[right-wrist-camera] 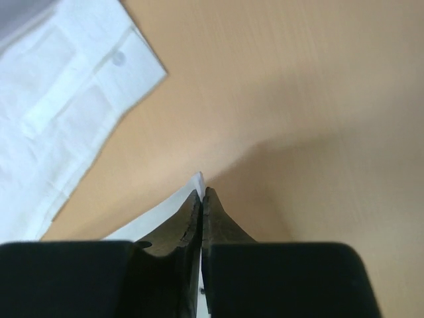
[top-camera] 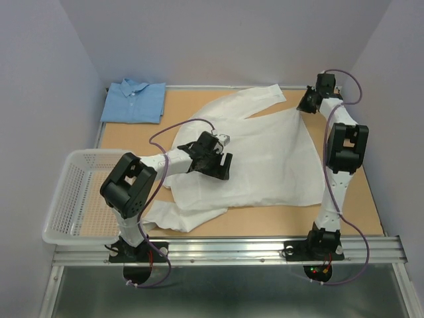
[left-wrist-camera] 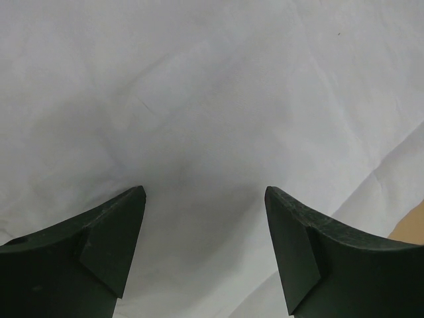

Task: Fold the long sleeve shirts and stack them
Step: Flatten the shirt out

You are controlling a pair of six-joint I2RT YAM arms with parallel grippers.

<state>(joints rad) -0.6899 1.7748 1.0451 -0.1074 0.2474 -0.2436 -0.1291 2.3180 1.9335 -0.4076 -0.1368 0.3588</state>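
There are two long sleeve shirts (white shirt (top-camera: 278, 156), light blue shirt (top-camera: 134, 101)), one mesh basket (top-camera: 66, 199), one table (top-camera: 361, 205) and two arms, left arm (top-camera: 132, 189), right arm (top-camera: 346, 147).

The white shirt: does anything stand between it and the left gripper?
Nothing visible does. The left gripper hangs open over the white shirt, and the left wrist view shows only bare cloth between its fingers.
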